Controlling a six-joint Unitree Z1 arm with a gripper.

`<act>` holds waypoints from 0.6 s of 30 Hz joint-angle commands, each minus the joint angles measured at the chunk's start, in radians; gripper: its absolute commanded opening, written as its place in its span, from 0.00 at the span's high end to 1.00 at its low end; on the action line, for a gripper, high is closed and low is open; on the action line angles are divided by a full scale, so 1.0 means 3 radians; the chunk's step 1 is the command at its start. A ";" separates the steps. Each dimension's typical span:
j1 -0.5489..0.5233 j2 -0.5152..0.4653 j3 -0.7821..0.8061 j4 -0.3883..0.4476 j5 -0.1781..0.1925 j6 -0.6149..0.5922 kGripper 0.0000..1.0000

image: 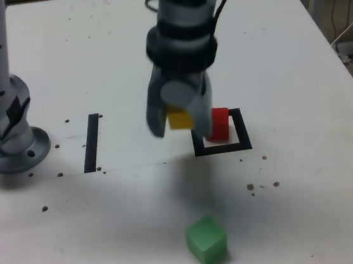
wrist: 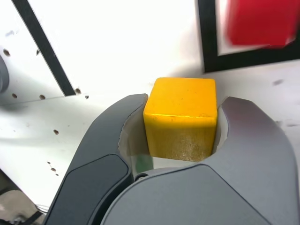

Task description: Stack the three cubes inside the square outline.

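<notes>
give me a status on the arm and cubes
End effector shut on yellow cube, held above table. Red cube inside square outline. Green cube on table, outside outline. Nothing seen on top of red.

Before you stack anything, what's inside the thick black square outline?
The matte red cube sits inside the black square outline. The gripper covers its upper left part.

Three cubes: one yellow, one red, one green. I also count one square black outline, one straight black strip and one robot arm.
</notes>
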 commanded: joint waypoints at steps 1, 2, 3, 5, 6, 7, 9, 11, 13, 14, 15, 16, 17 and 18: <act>0.0097 0.0074 -0.0129 0.0072 0.0007 0.0063 0.64; 0.0137 0.0103 -0.0188 0.0097 0.0007 0.0089 0.64; 0.0173 0.0134 -0.0244 0.0119 0.0007 0.0114 0.64; 0.0238 0.0193 -0.0346 0.0146 0.0007 0.0157 0.64; 0.0266 0.0221 -0.0389 0.0154 0.0007 0.0178 0.64; 0.0292 0.0247 -0.0429 0.0164 0.0006 0.0198 0.64; 0.0341 0.0295 -0.0496 0.0181 0.0005 0.0240 0.64; 0.0390 0.0345 -0.0555 0.0195 -0.0001 0.0289 0.64; 0.0419 0.0383 -0.0592 0.0204 -0.0008 0.0328 0.64; 0.0430 0.0401 -0.0606 0.0205 -0.0011 0.0347 0.64; 0.0439 0.0417 -0.0616 0.0206 -0.0014 0.0367 0.64; 0.0446 0.0431 -0.0623 0.0208 -0.0016 0.0384 0.64; 0.0453 0.0443 -0.0627 0.0209 -0.0019 0.0402 0.64; 0.0459 0.0453 -0.0628 0.0209 -0.0021 0.0418 0.64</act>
